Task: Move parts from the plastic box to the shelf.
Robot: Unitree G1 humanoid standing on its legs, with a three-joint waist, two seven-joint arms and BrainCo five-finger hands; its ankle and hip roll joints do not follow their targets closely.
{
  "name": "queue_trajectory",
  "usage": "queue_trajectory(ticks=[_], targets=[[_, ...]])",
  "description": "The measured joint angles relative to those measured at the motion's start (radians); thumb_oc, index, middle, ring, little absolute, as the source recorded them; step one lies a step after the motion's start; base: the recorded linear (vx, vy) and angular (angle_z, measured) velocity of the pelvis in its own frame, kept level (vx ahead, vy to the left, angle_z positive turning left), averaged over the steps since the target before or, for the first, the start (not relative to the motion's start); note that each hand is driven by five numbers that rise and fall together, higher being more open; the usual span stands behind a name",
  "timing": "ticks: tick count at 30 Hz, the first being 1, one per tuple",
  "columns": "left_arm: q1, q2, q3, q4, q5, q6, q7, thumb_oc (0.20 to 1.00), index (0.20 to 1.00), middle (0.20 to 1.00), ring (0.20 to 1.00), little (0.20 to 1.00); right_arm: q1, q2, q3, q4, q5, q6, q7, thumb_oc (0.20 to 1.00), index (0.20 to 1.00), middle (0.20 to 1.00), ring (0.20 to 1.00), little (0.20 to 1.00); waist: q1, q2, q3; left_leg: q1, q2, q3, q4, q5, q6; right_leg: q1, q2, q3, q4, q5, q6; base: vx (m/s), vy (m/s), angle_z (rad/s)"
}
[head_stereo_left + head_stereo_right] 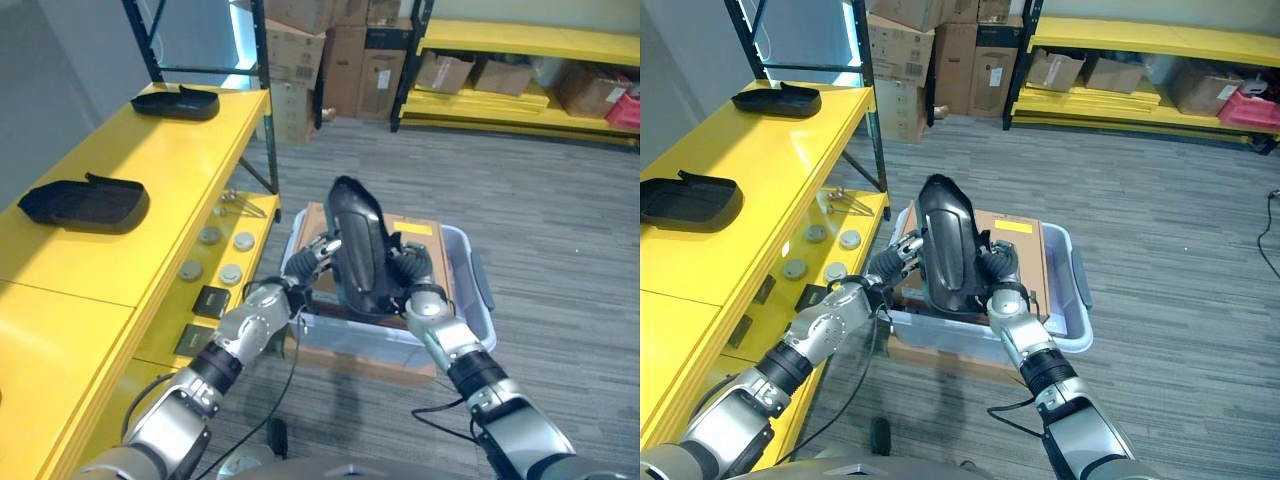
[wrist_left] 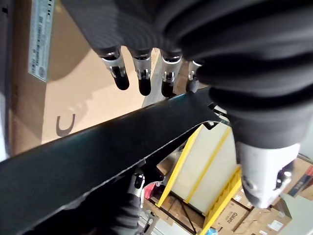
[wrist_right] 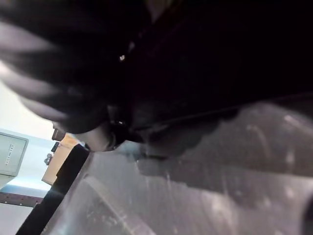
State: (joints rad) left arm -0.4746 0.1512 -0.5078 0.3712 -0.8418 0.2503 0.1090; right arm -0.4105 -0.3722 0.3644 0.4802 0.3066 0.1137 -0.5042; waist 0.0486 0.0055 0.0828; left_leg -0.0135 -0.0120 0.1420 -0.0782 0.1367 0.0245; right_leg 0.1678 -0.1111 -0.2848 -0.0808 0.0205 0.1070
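We've got the black part [image 1: 358,250] lifted upright over the plastic box [image 1: 460,262], left hand [image 1: 312,257] fingers straight against it, right hand [image 1: 412,272] fingers unreadable; next, swing left onto the shelf [image 1: 150,160].

Shelf [image 1: 150,190], robot's left: two black parts lie on it, one far [image 1: 176,101], one near [image 1: 85,202], well apart, with bare yellow surface between them and toward the front edge. Lower ledge: round discs [image 1: 215,252] and small black blocks [image 1: 212,300] lie on it. Black upright post [image 1: 262,90] stands at the shelf's far corner. Box [image 1: 470,290] on the floor just beside the shelf. Both hands, left [image 1: 312,258] and right [image 1: 412,275], stand against a tall black part [image 1: 360,250] over it. Carpet to the right lies bare up to the far racks [image 1: 520,60].
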Motion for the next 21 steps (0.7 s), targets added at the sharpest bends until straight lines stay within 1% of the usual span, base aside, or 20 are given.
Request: queue_trajectory(ticks=[1, 3, 4, 6, 10, 14, 21], targets=[[0.000, 0.002, -0.005, 0.004, 0.002, 0.011, 0.000, 1.000, 1.000, 1.000, 1.000, 1.000, 0.000, 0.000, 0.010, 0.013, 0.000, 0.000, 0.000, 0.200, 0.200, 0.200, 0.200, 0.200, 0.000, 0.000, -0.004, 0.000, 0.000, 0.000, 0.000, 0.000, 0.000, 0.000, 0.000, 0.000, 0.000, 0.000, 0.000, 0.00, 0.000, 0.00], [0.000, 0.018, -0.026, 0.023, 0.041, 0.062, 0.012, 1.000, 1.000, 1.000, 1.000, 1.000, 0.000, 0.000, 0.026, 0.027, 0.000, 0.000, -0.001, 0.200, 0.200, 0.200, 0.200, 0.200, -0.001, 0.002, -0.010, 0.001, 0.000, 0.000, 0.000, -0.005, -0.007, 0.000, 0.000, 0.003, 0.000, 0.001, 0.000, 0.00, 0.000, 0.00], [-0.001, 0.018, -0.030, 0.032, 0.043, 0.077, 0.012, 1.000, 1.000, 1.000, 1.000, 1.000, 0.000, 0.000, 0.026, 0.029, 0.000, 0.000, 0.000, 0.200, 0.200, 0.200, 0.200, 0.200, -0.001, 0.001, -0.010, 0.001, 0.000, 0.000, 0.000, -0.005, -0.007, 0.000, 0.000, 0.003, 0.000, 0.002, 0.000, 0.00, 0.000, 0.00], [-0.002, 0.025, -0.068, 0.035, 0.061, 0.117, 0.011, 1.000, 1.000, 1.000, 1.000, 1.000, 0.000, 0.004, 0.026, 0.028, 0.001, 0.000, 0.000, 0.200, 0.200, 0.200, 0.200, 0.200, -0.001, 0.002, -0.011, 0.001, 0.000, 0.000, 0.000, -0.005, -0.007, 0.000, -0.001, 0.003, 0.000, 0.002, 0.000, 0.00, 0.000, 0.00], [-0.002, 0.027, -0.103, 0.037, 0.092, 0.162, 0.010, 1.000, 1.000, 1.000, 1.000, 1.000, 0.000, 0.009, 0.036, 0.028, 0.001, 0.000, 0.001, 0.200, 0.200, 0.200, 0.200, 0.200, 0.001, 0.002, -0.011, 0.001, 0.000, 0.001, 0.000, -0.004, -0.005, 0.000, -0.001, 0.003, 0.000, 0.002, 0.000, 0.00, 0.000, 0.00], [-0.002, 0.029, -0.104, 0.049, 0.140, 0.180, 0.008, 1.000, 1.000, 1.000, 1.000, 1.000, 0.000, 0.009, 0.059, 0.029, 0.001, 0.000, 0.001, 0.200, 0.200, 0.200, 0.200, 0.200, 0.001, 0.003, -0.013, 0.001, 0.000, 0.001, 0.000, -0.001, 0.000, 0.000, -0.001, 0.002, 0.000, 0.002, 0.000, 0.00, 0.000, 0.00], [-0.002, 0.025, -0.104, 0.066, 0.136, 0.178, -0.027, 1.000, 1.000, 1.000, 1.000, 1.000, 0.000, 0.013, 0.064, 0.029, 0.002, 0.000, 0.001, 0.200, 0.200, 0.200, 0.200, 0.200, 0.003, 0.005, -0.015, 0.007, 0.000, 0.002, 0.000, -0.001, 0.001, 0.004, -0.002, 0.003, 0.000, 0.002, 0.000, 0.00, 0.000, 0.00]])
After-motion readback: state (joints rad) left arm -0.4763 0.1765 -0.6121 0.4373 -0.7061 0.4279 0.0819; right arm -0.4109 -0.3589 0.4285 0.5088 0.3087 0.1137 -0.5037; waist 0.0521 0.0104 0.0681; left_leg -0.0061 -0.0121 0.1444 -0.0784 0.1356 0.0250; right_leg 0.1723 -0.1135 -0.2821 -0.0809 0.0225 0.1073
